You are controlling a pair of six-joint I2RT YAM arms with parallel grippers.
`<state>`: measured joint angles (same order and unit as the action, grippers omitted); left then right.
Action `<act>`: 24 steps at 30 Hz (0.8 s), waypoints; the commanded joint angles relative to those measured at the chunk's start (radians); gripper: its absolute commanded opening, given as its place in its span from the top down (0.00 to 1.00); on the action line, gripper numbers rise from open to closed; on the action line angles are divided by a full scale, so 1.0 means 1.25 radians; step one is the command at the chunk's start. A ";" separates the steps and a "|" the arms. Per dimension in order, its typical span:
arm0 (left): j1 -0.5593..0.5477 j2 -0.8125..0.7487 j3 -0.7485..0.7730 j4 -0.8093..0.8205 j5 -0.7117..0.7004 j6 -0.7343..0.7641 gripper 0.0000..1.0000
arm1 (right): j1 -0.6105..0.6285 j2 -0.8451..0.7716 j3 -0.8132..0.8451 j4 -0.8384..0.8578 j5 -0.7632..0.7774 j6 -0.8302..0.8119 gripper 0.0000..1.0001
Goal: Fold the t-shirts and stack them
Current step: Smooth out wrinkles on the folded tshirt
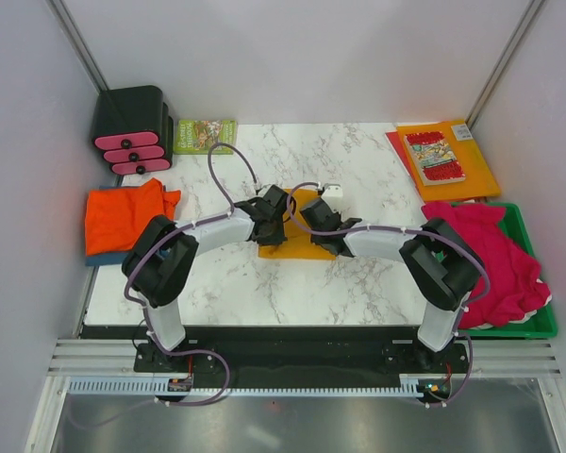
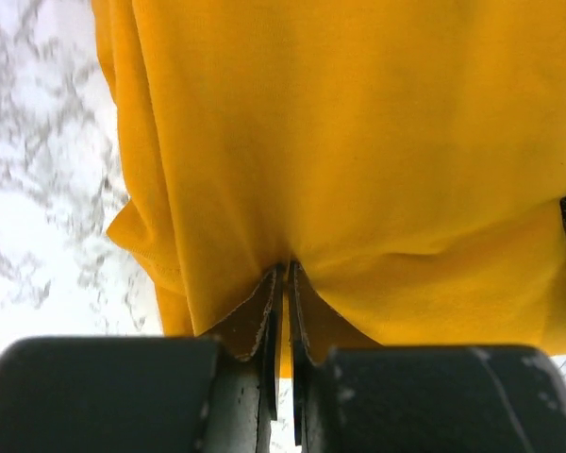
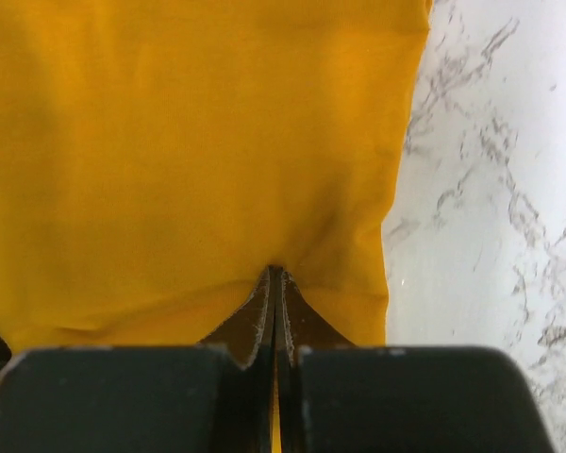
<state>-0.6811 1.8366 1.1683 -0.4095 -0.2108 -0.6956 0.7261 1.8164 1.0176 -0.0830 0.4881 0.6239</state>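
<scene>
Veined white marble-look tabletop [image 1: 358,283], soft mustard t-shirt [image 2: 358,142] on it, creased edge tight inside left jaws and right jaws.

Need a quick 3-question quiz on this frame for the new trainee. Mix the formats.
1. True or false: the left claw and the right claw are both shut on the mustard t-shirt.
2. Where on the table does the red-orange t-shirt lie? A: left edge. B: middle. C: right edge.
3. Fill in: the crimson-pink t-shirts lie heaped in a ____ tray.

Key: 1 true; 2 A; 3 green.
</scene>
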 commanded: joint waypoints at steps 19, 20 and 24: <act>0.002 -0.027 0.176 -0.044 -0.073 0.066 0.57 | -0.059 0.130 0.330 -0.135 0.037 -0.120 1.00; 0.002 -0.024 0.174 -0.042 -0.071 0.064 0.57 | -0.073 0.146 0.337 -0.134 0.033 -0.119 1.00; 0.006 -0.016 0.155 -0.034 -0.067 0.063 0.56 | -0.101 0.203 0.390 -0.136 0.022 -0.120 1.00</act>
<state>-0.6735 1.8019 1.3724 -0.4629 -0.2905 -0.6468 0.6289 2.0090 1.4384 -0.2253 0.5278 0.4927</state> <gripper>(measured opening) 0.438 0.007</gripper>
